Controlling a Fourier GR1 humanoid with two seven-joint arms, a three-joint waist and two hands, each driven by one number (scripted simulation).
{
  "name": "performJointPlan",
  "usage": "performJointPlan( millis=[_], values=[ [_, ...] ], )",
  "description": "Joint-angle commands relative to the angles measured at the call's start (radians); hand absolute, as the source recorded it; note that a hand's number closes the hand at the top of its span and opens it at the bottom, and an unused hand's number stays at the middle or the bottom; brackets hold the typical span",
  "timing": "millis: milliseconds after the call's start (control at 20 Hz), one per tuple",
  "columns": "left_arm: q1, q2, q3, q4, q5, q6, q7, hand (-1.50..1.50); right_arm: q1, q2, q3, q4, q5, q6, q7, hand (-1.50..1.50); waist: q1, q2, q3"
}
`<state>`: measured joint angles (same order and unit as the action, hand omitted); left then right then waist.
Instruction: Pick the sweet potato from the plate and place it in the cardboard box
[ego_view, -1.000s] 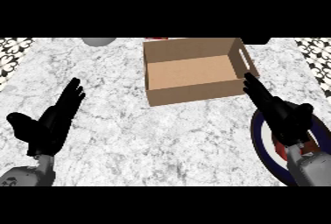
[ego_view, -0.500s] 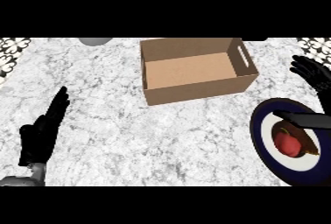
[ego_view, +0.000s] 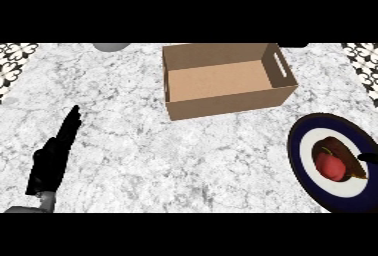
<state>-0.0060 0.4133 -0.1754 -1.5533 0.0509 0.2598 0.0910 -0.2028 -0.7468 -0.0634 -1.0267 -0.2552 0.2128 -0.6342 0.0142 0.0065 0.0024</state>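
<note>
1. The sweet potato (ego_view: 331, 165) is seen lying on the plate (ego_view: 301, 161), at the right of the counter (ego_view: 184, 165) and near the robot's side of it.
2. Its reddish body is an oval whose long axis runs roughly away from and toward the robot. The far end is tipped slightly to the left.
3. A darker brown part is seen along its right side, reaching toward the plate's near right. Whether one end is more pointed than the other cannot be told.
4. The plate is shown with a dark blue rim, a white ring and a dark centre. The sweet potato is held in that centre, and the plate is cut off by the view's right edge.
5. The cardboard box (ego_view: 221, 102) is set upright and open at the far middle of the counter, well apart from the plate. Only its brown floor is seen inside, and a slot is cut in its right wall.
6. The left hand (ego_view: 50, 157) is shown at the lower left, well apart from the box and the plate. Its fingers are straight and together, pointing away from the robot, and nothing is held.
7. Of the right hand (ego_view: 368, 156) only a small black tip is seen at the right edge, over the plate just beside the sweet potato. Its state cannot be told.
8. A grey round object (ego_view: 111, 46) is cut off by the far edge of the view.
</note>
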Motion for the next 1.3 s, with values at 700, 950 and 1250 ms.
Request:
performJointPlan(
  millis=[700, 950, 1250],
  values=[
    [0.000, -0.031, 0.009, 0.005, -0.039, 0.004, -0.003, 0.00, -0.065, -0.287, 0.341, -0.087, 0.550, 0.183, 0.183, -1.50, -0.008, -0.008, -0.004],
    [0.067, -0.004, 0.065, -0.053, -0.019, -0.057, 0.022, 0.00, 0.017, -0.235, 0.289, -0.101, 0.622, 0.125, 0.201, -1.50, -0.013, -0.008, -0.003],
    [-0.032, -0.086, 0.046, -0.007, -0.100, -0.024, 0.054, 0.00, 0.013, -0.159, 0.253, -0.110, 0.710, 0.135, 0.289, -1.50, -0.013, -0.007, -0.002]
  ],
)
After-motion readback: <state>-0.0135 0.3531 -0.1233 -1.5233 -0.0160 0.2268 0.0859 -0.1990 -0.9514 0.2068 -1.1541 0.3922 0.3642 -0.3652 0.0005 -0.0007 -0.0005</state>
